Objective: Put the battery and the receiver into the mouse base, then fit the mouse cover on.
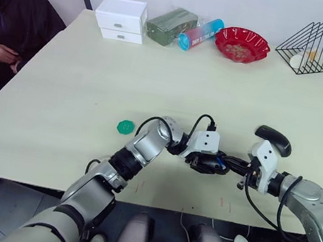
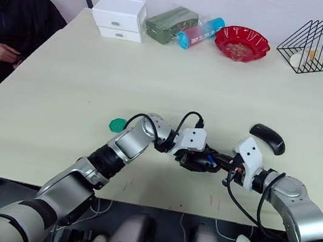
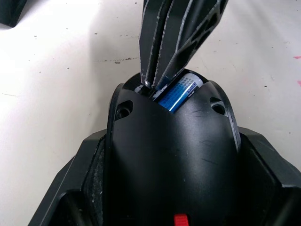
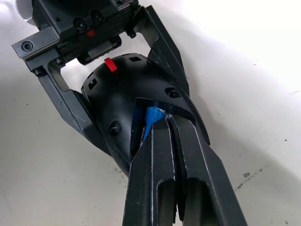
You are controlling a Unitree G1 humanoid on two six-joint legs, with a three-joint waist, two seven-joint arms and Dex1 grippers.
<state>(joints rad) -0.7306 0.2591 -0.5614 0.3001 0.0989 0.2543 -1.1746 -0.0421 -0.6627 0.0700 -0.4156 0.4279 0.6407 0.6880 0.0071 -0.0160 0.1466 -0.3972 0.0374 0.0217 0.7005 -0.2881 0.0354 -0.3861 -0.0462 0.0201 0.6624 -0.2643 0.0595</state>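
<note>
Mouse base (image 4: 127,101) sits near front edge of table (image 1: 95,74), clamped on both sides by fingers of left gripper (image 1: 205,163). Left arm reaches in from 7 o'clock, wrist bent toward right. Battery (image 3: 179,92) lies in base hollow. Right gripper (image 4: 171,123), fingers pressed together, tips touching battery; right arm comes from 4 o'clock. Mouse cover (image 1: 273,139) rests on table at 2 o'clock from base, apart.

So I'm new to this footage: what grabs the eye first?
Near the table's front edge the left gripper clamps the mouse base, while the right gripper's closed fingers press the blue battery into its slot. The mouse cover lies just beyond the right arm.
</note>
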